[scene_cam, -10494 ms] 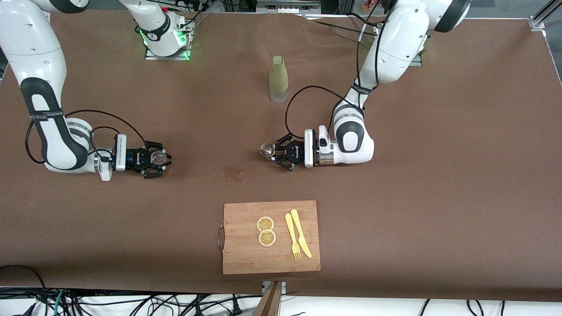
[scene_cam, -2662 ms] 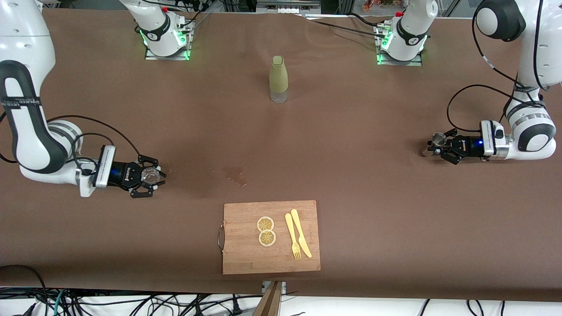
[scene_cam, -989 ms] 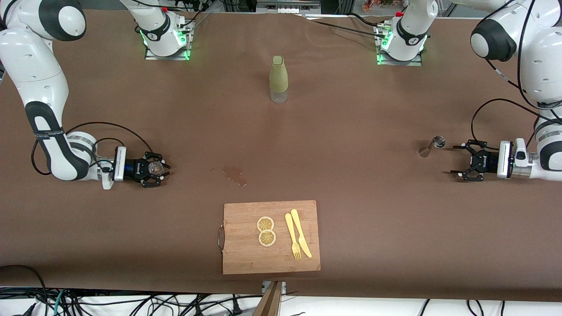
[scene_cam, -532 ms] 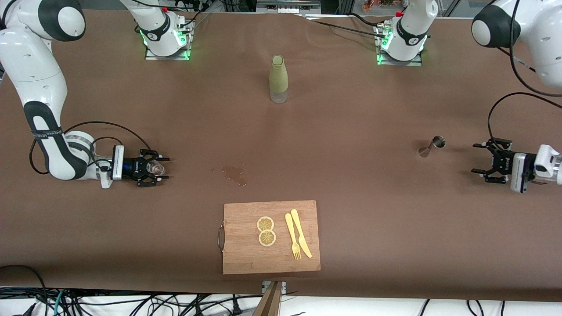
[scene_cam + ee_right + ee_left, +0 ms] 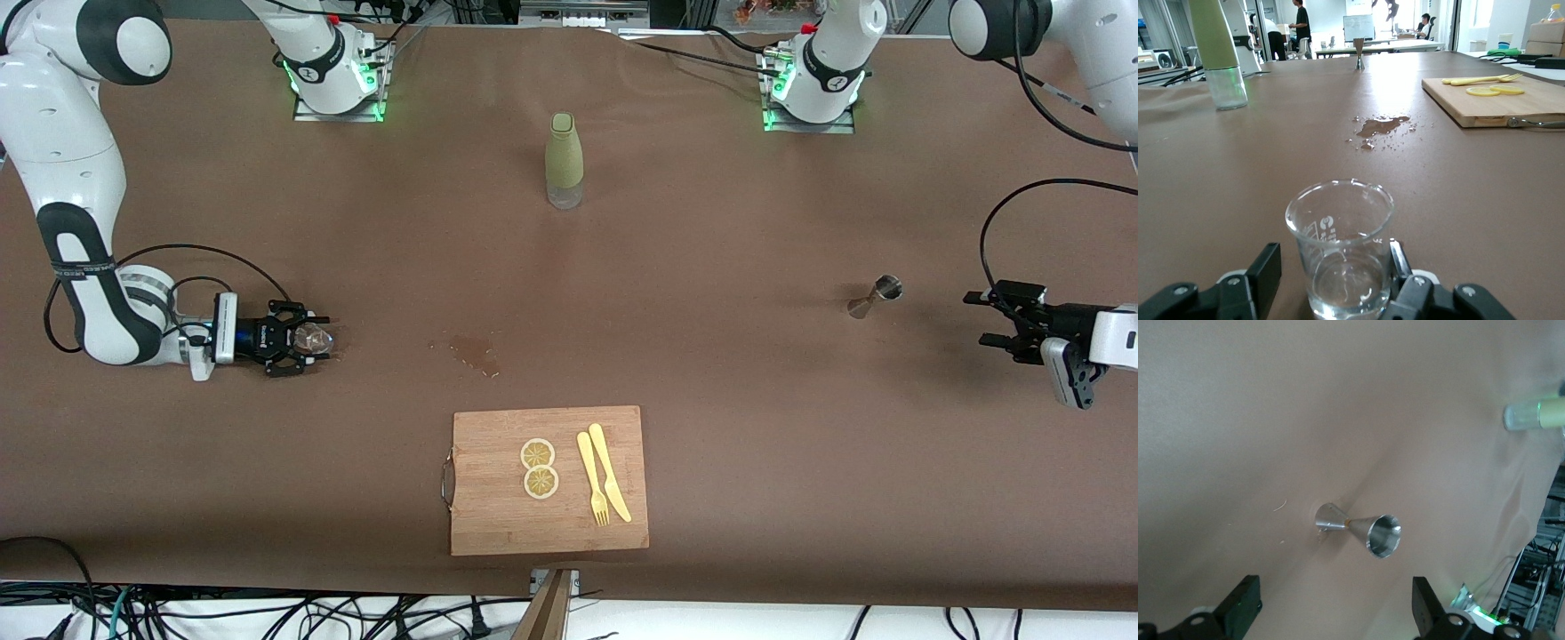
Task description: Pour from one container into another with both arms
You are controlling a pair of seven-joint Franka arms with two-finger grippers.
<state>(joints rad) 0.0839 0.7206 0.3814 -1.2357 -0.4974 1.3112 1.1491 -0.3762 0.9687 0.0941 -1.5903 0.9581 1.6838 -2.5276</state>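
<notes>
The small clear glass beaker stands upright on the brown tabletop near the right arm's end, between the parted fingers of the right gripper. The steel hourglass-shaped jigger stands near the opposite end; the left gripper, spread wide and empty, hangs beside it.

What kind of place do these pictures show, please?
Most likely a robotics lab: two white arms bolted to a brown-covered table, loose cables along its edge, and staged props such as a cutting board, a green bottle and a metal jigger.
</notes>
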